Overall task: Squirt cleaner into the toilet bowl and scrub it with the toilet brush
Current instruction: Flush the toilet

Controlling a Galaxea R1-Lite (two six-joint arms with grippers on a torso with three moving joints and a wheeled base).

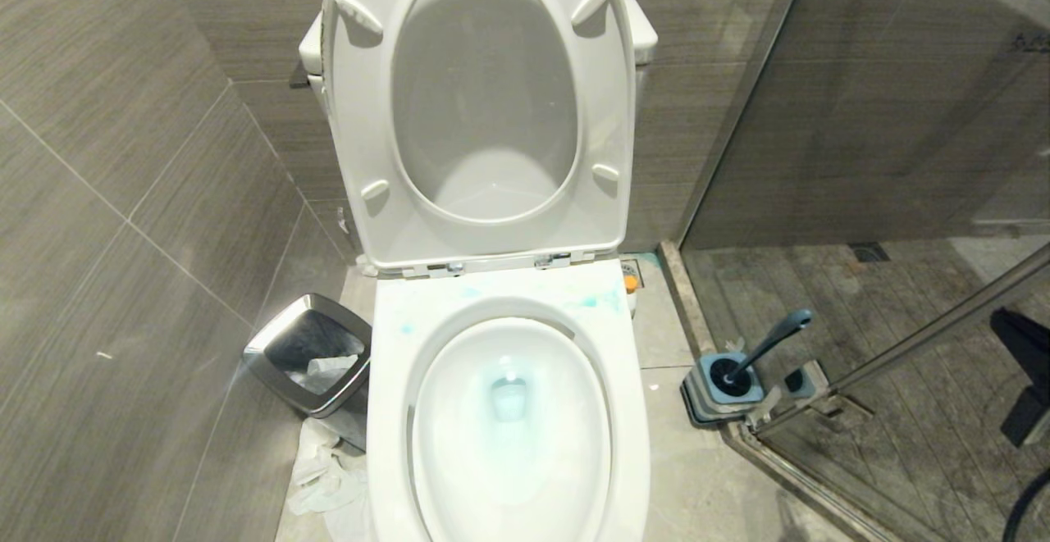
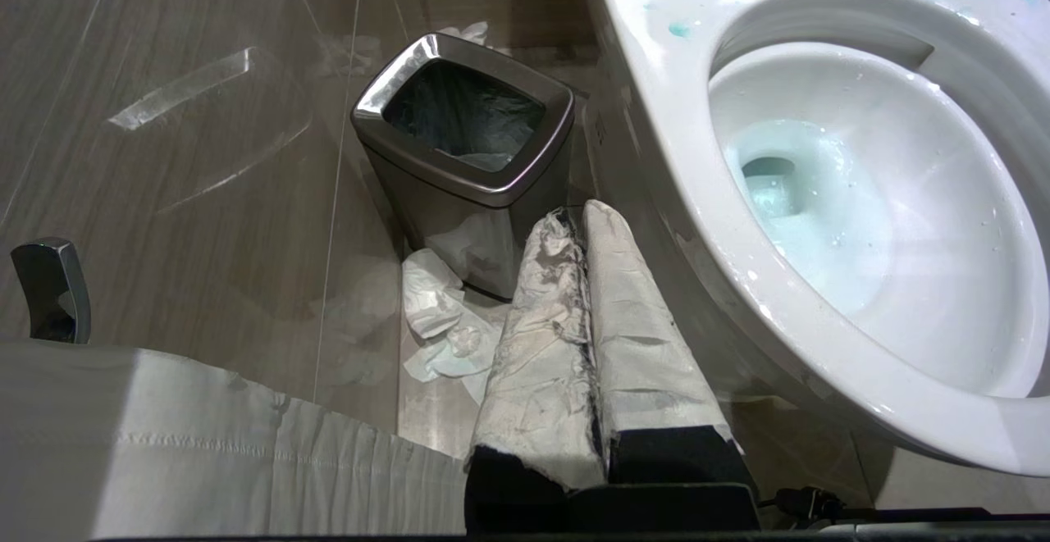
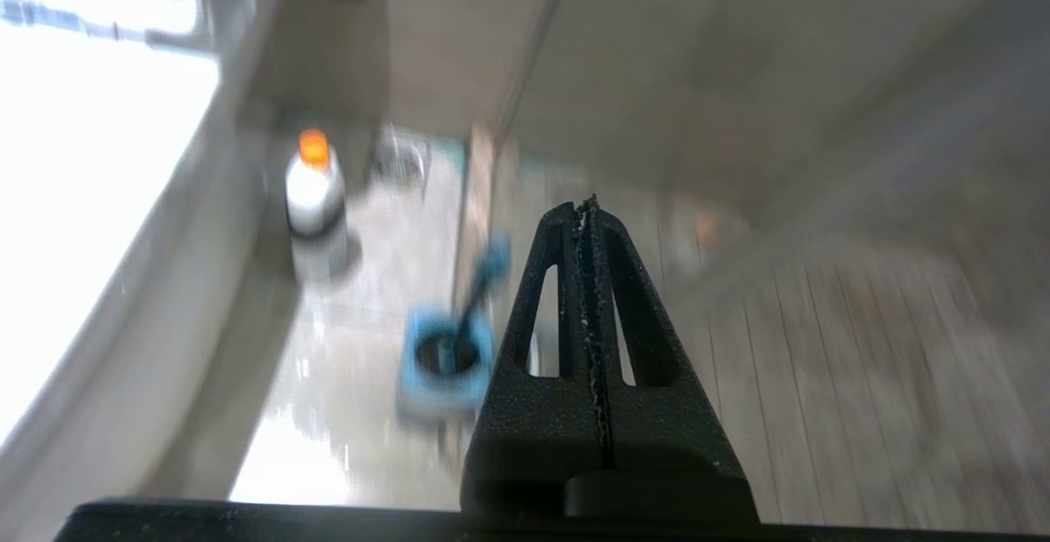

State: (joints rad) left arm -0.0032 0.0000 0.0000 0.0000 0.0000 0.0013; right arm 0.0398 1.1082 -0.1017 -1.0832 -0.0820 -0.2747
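The toilet bowl (image 1: 385, 411) stands open with seat and lid raised. Turquoise cleaner is smeared on the back of its rim (image 1: 591, 302) and tints the water (image 1: 509, 398); the left wrist view shows the same smears (image 2: 679, 29) on the bowl's rim (image 2: 656, 140). The toilet brush (image 1: 771, 343) leans in its blue-grey holder (image 1: 726, 382) on the floor right of the bowl. My right gripper (image 3: 587, 206) is shut and empty, hanging above the floor with the brush (image 3: 480, 284) beyond its tips. My left gripper (image 2: 578, 210), its fingers wrapped in white, is shut on nothing beside the bowl.
A chrome-rimmed waste bin (image 1: 312, 353) stands left of the bowl, with crumpled tissue (image 1: 324, 476) on the floor beside it. A white bottle with an orange cap (image 3: 314, 189) stands behind the bowl on the right. The glass shower partition and its rail (image 1: 927, 337) close off the right.
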